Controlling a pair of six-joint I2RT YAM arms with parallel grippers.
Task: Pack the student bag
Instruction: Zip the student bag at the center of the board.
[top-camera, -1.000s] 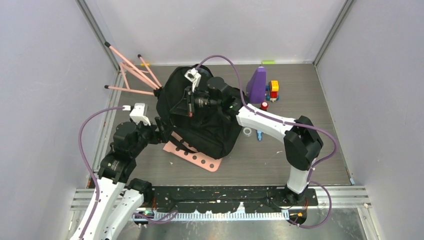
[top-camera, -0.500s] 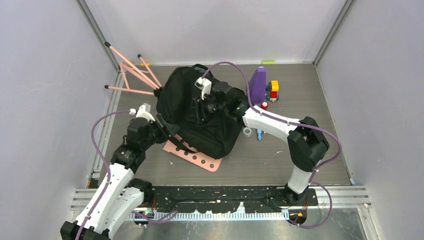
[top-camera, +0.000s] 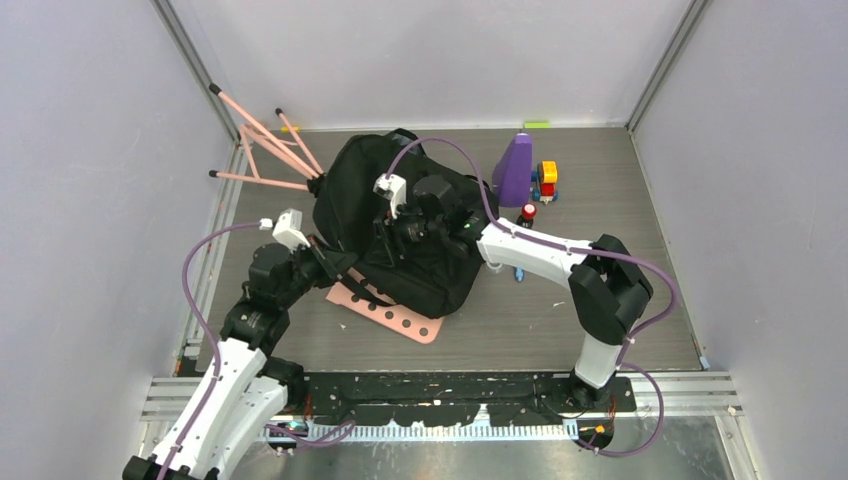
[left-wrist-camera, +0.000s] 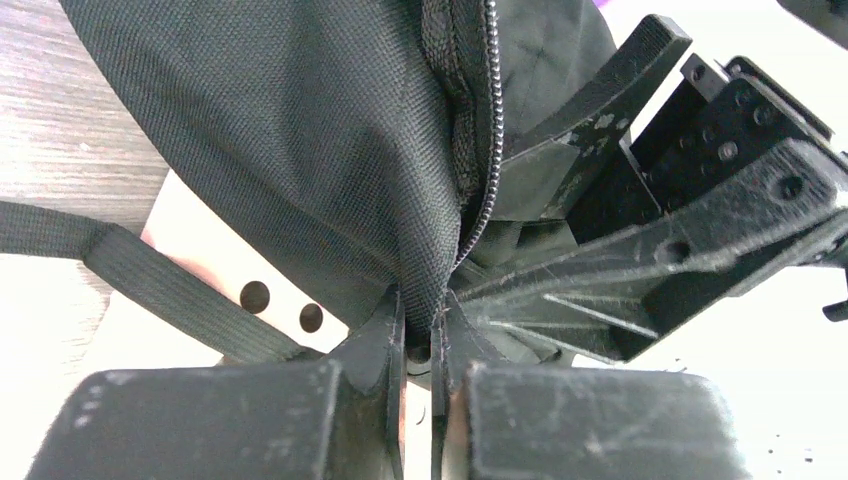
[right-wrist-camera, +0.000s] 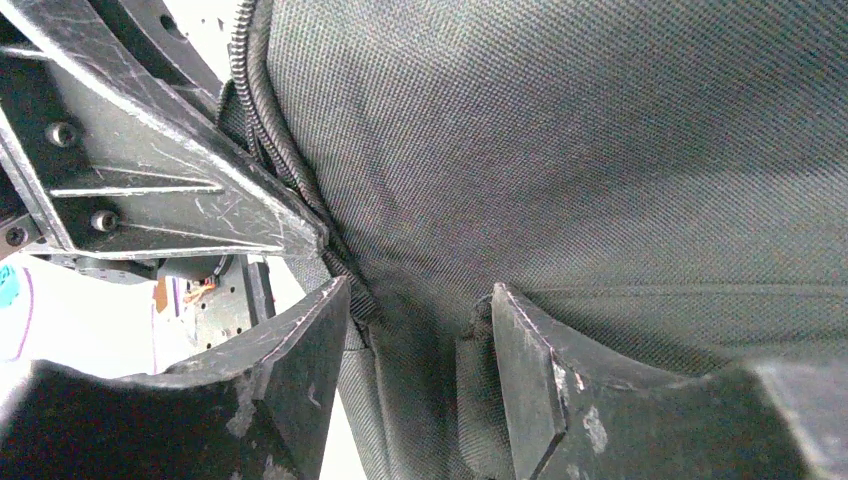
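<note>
Student bag (top-camera: 350, 195): lies at table (top-camera: 520, 330) centre, near edge resting on the pink perforated board (top-camera: 400, 322). Left gripper (left-wrist-camera: 420, 322): jaws nearly closed, pinching the bag's fabric edge beside the zipper (left-wrist-camera: 487, 120). Right gripper (right-wrist-camera: 415, 300): on top of the bag, jaws partly apart with a fabric fold between; grip cannot be confirmed. Purple object (top-camera: 515, 170) stands right of the bag, apart.

Evenly, brightly lit from above; soft, faint shadows. Washed out to white around bag (left-wrist-camera: 280, 140) in wrist views.
</note>
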